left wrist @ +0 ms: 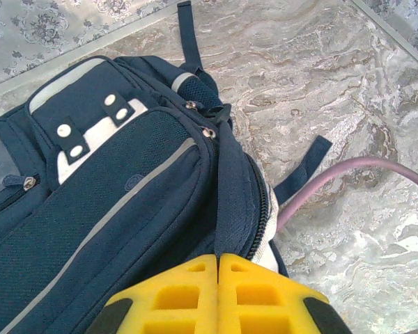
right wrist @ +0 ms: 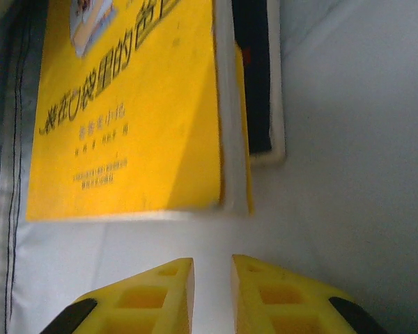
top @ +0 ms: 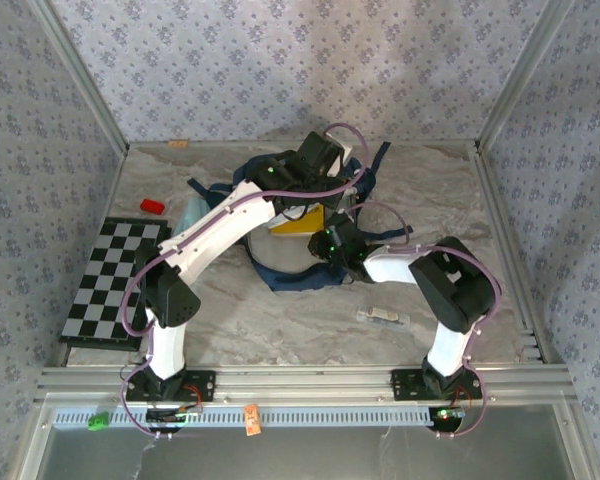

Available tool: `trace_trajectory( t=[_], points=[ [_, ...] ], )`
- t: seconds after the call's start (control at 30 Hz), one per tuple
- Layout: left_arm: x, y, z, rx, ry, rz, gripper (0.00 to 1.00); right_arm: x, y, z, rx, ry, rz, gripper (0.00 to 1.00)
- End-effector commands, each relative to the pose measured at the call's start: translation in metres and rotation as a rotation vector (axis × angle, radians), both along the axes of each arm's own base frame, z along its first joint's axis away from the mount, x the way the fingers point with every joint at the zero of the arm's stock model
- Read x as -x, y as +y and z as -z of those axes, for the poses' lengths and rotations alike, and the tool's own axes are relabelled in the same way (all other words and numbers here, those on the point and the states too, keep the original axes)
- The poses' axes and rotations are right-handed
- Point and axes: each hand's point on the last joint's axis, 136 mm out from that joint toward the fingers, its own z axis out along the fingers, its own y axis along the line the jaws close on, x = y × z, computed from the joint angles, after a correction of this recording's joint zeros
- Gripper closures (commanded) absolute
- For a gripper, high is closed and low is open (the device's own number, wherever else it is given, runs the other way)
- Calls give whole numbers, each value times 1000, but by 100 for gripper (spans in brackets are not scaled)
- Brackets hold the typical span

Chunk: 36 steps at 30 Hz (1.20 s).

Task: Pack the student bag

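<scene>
Left wrist view: left gripper [left wrist: 217,263] pinches bag [left wrist: 125,202] edge, probably holding it open; right wrist view: right gripper [right wrist: 212,270], slightly parted and empty, sits below book [right wrist: 125,118].

Robot lab booth: aluminium frame [top: 300,378], patterned wall panels [top: 300,70], checkerboard [top: 115,280]

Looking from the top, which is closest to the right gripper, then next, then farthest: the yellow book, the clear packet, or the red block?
1. yellow book, just beside the right gripper, in the student bag.
2. clear packet, on the table, nearer the arm bases.
3. red block, far left.
</scene>
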Motion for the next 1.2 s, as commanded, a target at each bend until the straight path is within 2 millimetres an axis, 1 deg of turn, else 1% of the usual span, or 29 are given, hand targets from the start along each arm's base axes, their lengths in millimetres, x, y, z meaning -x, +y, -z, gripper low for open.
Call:
trace_trajectory(
  t=[0.0, 0.03, 0.1, 0.17, 0.2, 0.27, 0.37, 0.4, 0.47, 0.57, 0.67, 0.7, 0.73, 0.8, 0.83, 0.9, 0.97, 1.0, 1.07, 1.17],
  points=[
    [1, -4, -56, 153, -83, 2, 100, -36, 7, -27, -53, -109, 41, 79],
    [2, -4, -56, 157, -81, 3, 100, -41, 7, -26, -39, -103, 45, 79],
    [2, -5, -57, 162, -78, 5, 100, -45, 5, -25, -43, -102, 44, 80],
    [3, -5, -56, 162, -76, 10, 100, -40, 3, -29, -54, -107, 35, 80],
    [3, -5, -56, 161, -76, 11, 100, -34, 1, -31, -50, -106, 26, 80],
    [5, -5, -55, 157, -73, 18, 100, -18, -4, -37, -27, -103, 11, 79],
    [5, -3, -47, 144, -64, 15, 100, 15, -18, -47, 10, -83, -6, 76],
    [6, -3, -43, 140, -55, 14, 100, 29, -25, -47, 39, -62, -12, 74],
    [8, -3, -32, 126, -30, 16, 100, 51, -41, -50, 98, -31, -13, 71],
    [9, 0, -8, 111, 6, -6, 100, 81, -68, -52, 165, 43, -15, 67],
    [21, 0, 7, 136, 74, 3, 100, 105, -88, -59, 203, 83, -20, 63],
    [26, -1, 11, 157, 105, 4, 96, 112, -93, -62, 213, 90, -31, 61],
    [33, -2, 15, 183, 137, 12, 90, 118, -96, -64, 219, 101, -47, 60],
    [44, 0, 21, 216, 184, 14, 74, 126, -100, -72, 227, 110, -74, 58],
    [48, 6, 22, 228, 196, 1, 67, 130, -102, -74, 234, 124, -85, 58],
    [56, 19, 22, 262, 200, -26, 58, 134, -101, -81, 233, 124, -115, 56],
    [60, 40, 24, 284, 195, -72, 51, 137, -97, -86, 226, 138, -136, 55],
    [59, 56, 29, 283, 200, -113, 48, 139, -92, -86, 212, 153, -152, 54],
    [51, 89, 42, 281, 227, -209, 45, 141, -75, -85, 176, 186, -188, 54],
    [36, 143, 66, 298, 304, -371, 43, 143, -36, -84, 130, 203, -279, 54]
  ],
)
